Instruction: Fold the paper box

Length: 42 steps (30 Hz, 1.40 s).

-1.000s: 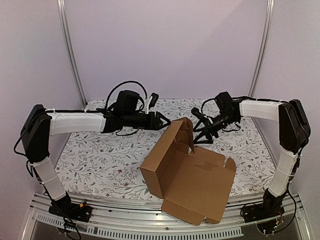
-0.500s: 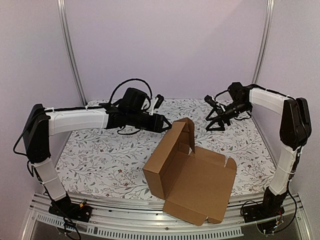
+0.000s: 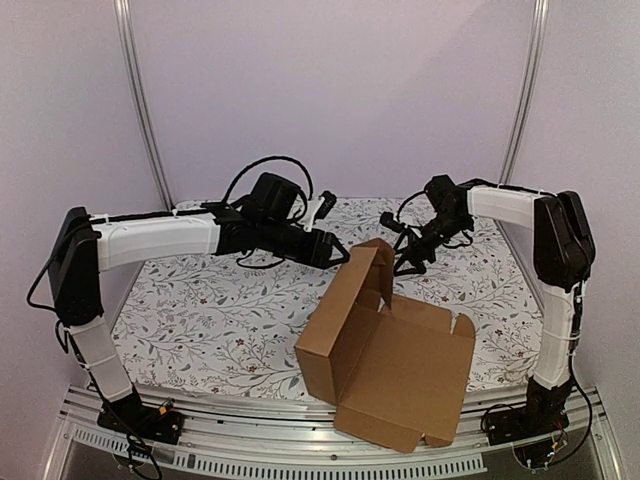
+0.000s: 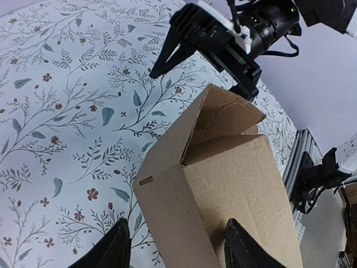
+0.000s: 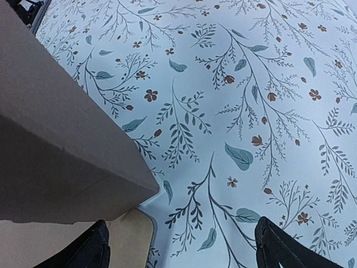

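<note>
the left gripper (image 4: 177, 251) shows its two black fingertips (image 4: 118, 248) spread apart, with the paper box (image 4: 223, 173) filling the gap between them; whether they touch it cannot be told. one corner edge of the brown box faces the camera, and its end flap (image 4: 223, 114) stands up. to its right the right gripper (image 4: 201, 81) hangs, fingers parted, over the flowered worktop (image 4: 67, 111).

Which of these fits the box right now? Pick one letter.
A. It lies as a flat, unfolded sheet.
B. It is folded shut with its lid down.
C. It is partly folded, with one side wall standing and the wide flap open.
C: the box has its left wall standing upright, while the wide flap lies open, not folded over.
</note>
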{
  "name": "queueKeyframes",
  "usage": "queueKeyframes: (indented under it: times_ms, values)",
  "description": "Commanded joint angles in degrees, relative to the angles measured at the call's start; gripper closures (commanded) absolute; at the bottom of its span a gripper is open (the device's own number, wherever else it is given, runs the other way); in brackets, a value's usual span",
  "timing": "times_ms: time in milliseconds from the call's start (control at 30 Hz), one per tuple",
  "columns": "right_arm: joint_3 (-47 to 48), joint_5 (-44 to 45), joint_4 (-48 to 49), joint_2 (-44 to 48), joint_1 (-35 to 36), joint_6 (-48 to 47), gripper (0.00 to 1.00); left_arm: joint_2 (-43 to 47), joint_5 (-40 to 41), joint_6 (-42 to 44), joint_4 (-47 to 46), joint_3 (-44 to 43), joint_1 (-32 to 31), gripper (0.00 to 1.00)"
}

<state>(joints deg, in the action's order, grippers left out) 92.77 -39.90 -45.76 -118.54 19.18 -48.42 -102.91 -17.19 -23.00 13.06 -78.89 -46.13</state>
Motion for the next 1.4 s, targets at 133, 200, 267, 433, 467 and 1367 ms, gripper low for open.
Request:
queueKeyframes:
  times_ms: [133,200,267,433,467,1367]
  values:
    - [-0.93,3.24,-1.90,1.01,2.32,-5.88,0.11,-1.38,-5.19,2.20,4.51,-2.11,-2.98,0.42]
    - [-1.42,2.50,-2.73,1.45,2.31,-7.03,0.11,0.05,-4.73,1.82,3.72,-0.96,-3.09,0.40]
    - [-1.85,1.82,-3.24,1.85,2.33,-8.03,0.11,1.94,-4.00,1.33,2.97,0.29,-3.09,0.38]
    - [-1.85,0.89,-4.13,2.17,2.43,-9.34,0.11,4.90,-6.53,-1.84,-0.70,3.81,-3.22,0.36]
    - [-1.81,0.50,-4.33,2.22,2.42,-9.48,0.11,4.84,-6.96,-2.50,-1.43,4.33,-3.38,0.36]
    - [-7.20,-4.66,7.63,3.73,10.51,-1.46,0.16,0.66,-1.63,0.59,0.47,5.08,-5.64,0.40]
